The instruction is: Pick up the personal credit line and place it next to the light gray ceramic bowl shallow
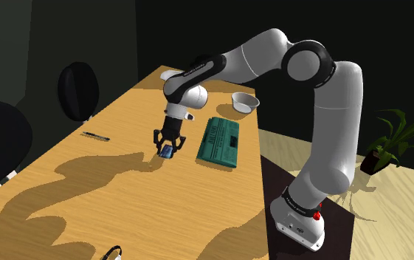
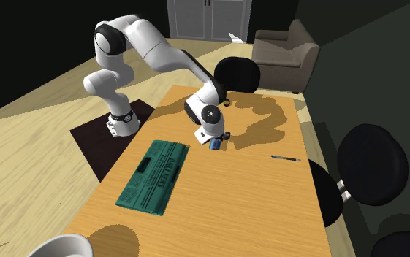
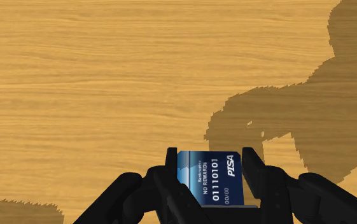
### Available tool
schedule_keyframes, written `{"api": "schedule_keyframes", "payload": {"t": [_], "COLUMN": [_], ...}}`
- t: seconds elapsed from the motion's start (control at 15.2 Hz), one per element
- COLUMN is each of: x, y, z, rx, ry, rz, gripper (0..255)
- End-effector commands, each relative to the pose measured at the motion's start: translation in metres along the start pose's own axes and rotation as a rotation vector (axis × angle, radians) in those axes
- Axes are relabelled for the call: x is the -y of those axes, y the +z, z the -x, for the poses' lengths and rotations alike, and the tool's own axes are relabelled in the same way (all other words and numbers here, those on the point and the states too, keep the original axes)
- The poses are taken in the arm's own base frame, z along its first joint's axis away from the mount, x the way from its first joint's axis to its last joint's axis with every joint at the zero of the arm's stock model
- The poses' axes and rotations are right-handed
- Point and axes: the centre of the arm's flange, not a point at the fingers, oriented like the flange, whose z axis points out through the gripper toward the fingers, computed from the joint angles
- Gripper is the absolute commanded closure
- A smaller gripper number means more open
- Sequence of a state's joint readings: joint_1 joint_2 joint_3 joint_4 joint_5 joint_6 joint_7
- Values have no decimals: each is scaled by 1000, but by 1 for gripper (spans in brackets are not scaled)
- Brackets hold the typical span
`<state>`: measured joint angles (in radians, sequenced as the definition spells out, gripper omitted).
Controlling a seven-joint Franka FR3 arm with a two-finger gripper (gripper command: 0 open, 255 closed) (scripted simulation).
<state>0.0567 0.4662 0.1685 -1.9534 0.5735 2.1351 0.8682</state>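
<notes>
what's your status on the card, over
Status: tool shut on blue card. Card over wooden table. In the way: green book, between card and pale bowl.

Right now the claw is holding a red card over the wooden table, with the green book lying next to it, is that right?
Not quite. The card is blue, not red, as the wrist view shows. The rest holds: the claw is holding it over the wooden table, with the green book lying next to it.
</notes>
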Motion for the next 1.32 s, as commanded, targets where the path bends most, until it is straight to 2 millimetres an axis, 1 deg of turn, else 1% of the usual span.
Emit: {"api": "schedule_keyframes", "payload": {"t": [0.0,1.25], "x": [1,1], "y": [-10,-94], "z": [6,61], "rx": [0,0], "ry": [0,0], "rz": [0,0], "gripper": [255,255]}}
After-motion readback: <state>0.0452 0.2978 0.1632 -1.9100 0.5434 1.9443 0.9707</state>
